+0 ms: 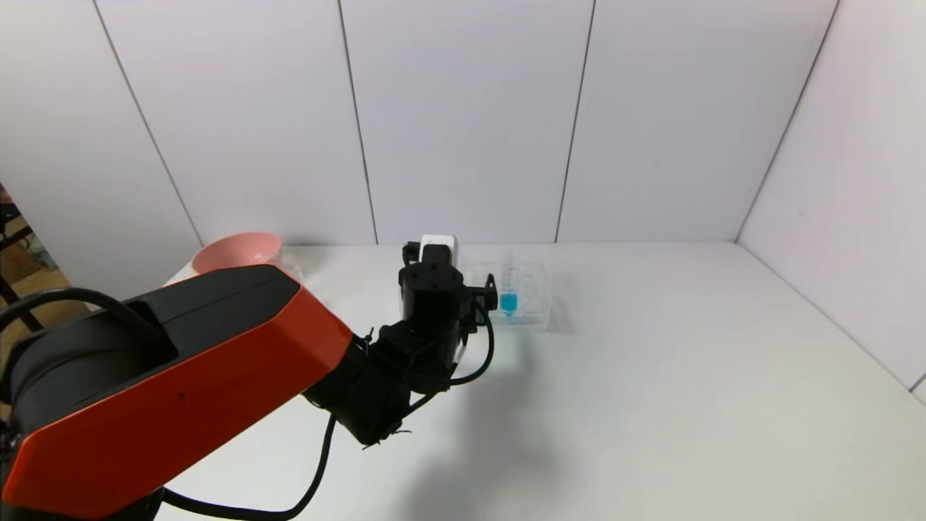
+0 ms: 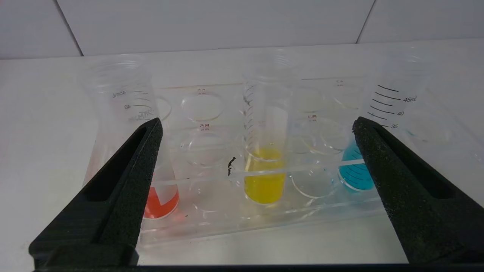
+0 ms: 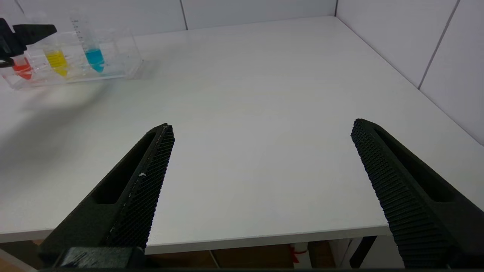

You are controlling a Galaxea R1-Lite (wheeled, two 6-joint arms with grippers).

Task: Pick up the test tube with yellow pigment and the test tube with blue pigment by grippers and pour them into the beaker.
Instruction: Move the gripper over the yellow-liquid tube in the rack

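The test tube with yellow pigment [image 2: 264,166] stands upright in the middle of the clear rack [image 2: 227,223] on the tabletop [image 1: 651,376], centred between the spread fingers of the left pincer [image 2: 257,132], which grips nothing. The test tube with blue pigment [image 2: 357,170] and a red-orange tube [image 2: 160,200] flank it closely; an off-centre closure could knock either. The right pincer [image 3: 261,132] hovers open, well apart. No beaker is visible.
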